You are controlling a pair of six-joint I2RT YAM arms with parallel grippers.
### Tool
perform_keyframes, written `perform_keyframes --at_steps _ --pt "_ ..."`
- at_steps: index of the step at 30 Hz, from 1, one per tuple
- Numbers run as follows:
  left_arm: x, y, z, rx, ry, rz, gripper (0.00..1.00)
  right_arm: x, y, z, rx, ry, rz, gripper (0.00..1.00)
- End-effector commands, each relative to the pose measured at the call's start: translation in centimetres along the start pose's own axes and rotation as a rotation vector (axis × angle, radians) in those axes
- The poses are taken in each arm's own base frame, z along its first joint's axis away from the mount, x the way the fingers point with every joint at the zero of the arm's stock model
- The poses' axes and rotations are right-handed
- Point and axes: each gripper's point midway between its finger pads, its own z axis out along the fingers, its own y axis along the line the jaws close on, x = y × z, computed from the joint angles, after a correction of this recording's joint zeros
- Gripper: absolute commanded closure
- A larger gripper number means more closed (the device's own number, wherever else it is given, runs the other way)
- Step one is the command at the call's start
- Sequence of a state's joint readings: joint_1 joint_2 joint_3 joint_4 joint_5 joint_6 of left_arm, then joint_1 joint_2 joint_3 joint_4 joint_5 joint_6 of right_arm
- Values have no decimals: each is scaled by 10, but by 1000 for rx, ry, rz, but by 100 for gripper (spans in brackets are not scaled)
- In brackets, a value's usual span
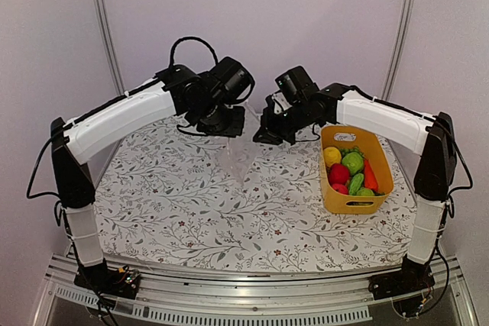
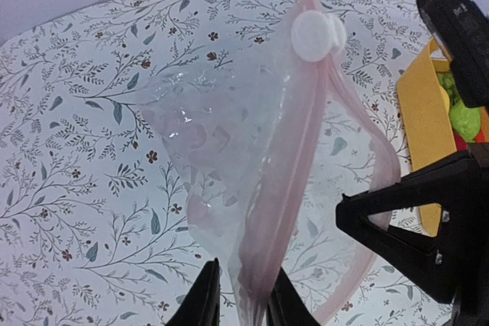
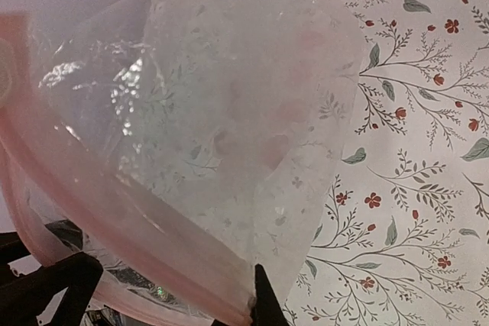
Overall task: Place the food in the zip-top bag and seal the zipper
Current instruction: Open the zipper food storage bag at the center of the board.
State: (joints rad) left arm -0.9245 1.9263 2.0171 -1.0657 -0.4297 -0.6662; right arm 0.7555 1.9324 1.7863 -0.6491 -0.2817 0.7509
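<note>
both arms are reaching in over the middle of the counter (image 1: 176,211), toward its far edge, and they're holding the zip-top bag (image 1: 238,156) up in the air between them. the bag is hanging down crinkly and see-through, and i can't tell if its low tip is touching the counter.

the left hand (image 2: 243,299) is closing on the pinkish zipper (image 2: 294,135) strip, with the plastic between its two slightly open fingers (image 2: 205,295). the right hand (image 1: 267,137) is clamping the other lip of the mouth just beside it, so the two pink lips are spreading apart and only meeting up at the white slider (image 2: 317,33) at the far end. in the right wrist view the bag is filling most of the frame and looking empty.

the food (image 1: 350,172) is all sitting in the yellow basket (image 1: 378,196) by the right edge of the counter: a lemon (image 1: 331,156), a red ball (image 1: 338,173), a green round one (image 1: 352,162), the carrot (image 1: 370,175) and the cucumber (image 1: 356,183), all piled together and well apart from the bag.
</note>
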Motion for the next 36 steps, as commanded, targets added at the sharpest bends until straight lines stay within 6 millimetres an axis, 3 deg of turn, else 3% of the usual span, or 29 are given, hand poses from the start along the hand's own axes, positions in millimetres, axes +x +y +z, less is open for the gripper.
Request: perform_keyframes --at_steps 1,5,8,13,16,22,25,27,30,36 --pt "12 -5 -7 9 26 25 81 -8 14 -17 -67 -25 36 100" --pt "17 -9 -5 17 41 14 82 -11 14 -17 -90 -37 58 100" --pt "16 -8 -7 8 37 -6 71 -12 13 -17 -101 -39 73 100" --pt "16 -7 -8 7 33 -20 68 -11 12 -16 -110 -36 86 100" --pt "19 -6 -6 -1 42 -16 73 -10 14 -16 -123 -32 88 100" --pt "15 2 -11 -30 20 -26 100 -13 17 -21 -137 -48 93 100" --pt "6 2 -20 -12 -13 -20 100 -11 19 -21 -151 -35 72 100" --pt "3 3 -23 -13 -25 -9 100 -9 28 -23 -187 -13 22 92" --pt "2 10 -25 -30 -24 10 100 -2 46 -34 -259 36 -61 71" --pt "1 36 -33 -86 -30 91 100 -9 49 -103 -215 -72 -168 44"
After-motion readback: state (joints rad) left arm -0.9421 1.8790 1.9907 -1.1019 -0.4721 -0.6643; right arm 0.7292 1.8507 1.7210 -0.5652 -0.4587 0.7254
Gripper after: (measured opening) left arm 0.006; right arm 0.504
